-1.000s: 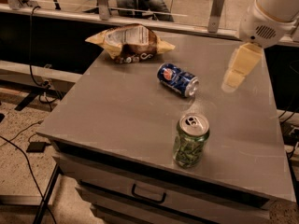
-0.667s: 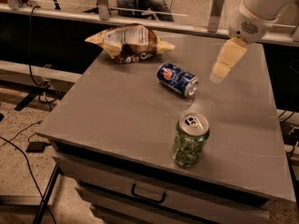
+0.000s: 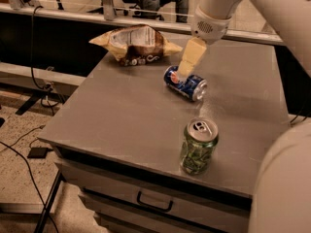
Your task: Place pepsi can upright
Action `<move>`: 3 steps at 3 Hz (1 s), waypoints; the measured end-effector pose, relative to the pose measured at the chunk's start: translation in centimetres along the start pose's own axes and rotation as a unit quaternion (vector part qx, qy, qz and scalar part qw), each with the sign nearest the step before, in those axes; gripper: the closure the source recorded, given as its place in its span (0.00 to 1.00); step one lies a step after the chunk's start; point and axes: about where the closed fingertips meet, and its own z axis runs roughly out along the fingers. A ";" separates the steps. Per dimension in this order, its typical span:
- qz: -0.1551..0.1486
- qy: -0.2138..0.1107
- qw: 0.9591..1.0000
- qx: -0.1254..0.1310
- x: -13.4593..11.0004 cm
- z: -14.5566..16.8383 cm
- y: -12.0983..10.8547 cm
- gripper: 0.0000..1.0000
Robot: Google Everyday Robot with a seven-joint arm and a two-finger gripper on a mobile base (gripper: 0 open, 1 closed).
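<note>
The pepsi can [image 3: 186, 83], dark blue with a round logo and a silver end, lies on its side near the middle of the grey table [image 3: 121, 115]. My gripper [image 3: 188, 66] hangs from the white arm at the top right, and its cream fingers reach down to just above the can's back edge. They overlap the can in this view; I cannot tell whether they touch it.
A green-patterned can [image 3: 197, 146] stands upright near the table's front edge. A crumpled chip bag [image 3: 134, 44] lies at the back left. A drawer with a handle [image 3: 154, 201] sits under the tabletop. Cables run on the floor at the left.
The arm has swung left and down, bringing the gripper from the table's right side to just over the lying pepsi can. The cans and bag have not moved.
</note>
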 end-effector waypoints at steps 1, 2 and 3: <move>0.003 0.014 1.000 0.007 -2.3 1.9 1.1 0.00; 0.013 0.028 0.999 0.024 -2.7 3.6 2.5 0.00; 0.018 0.037 0.999 0.023 -2.8 5.3 3.6 0.02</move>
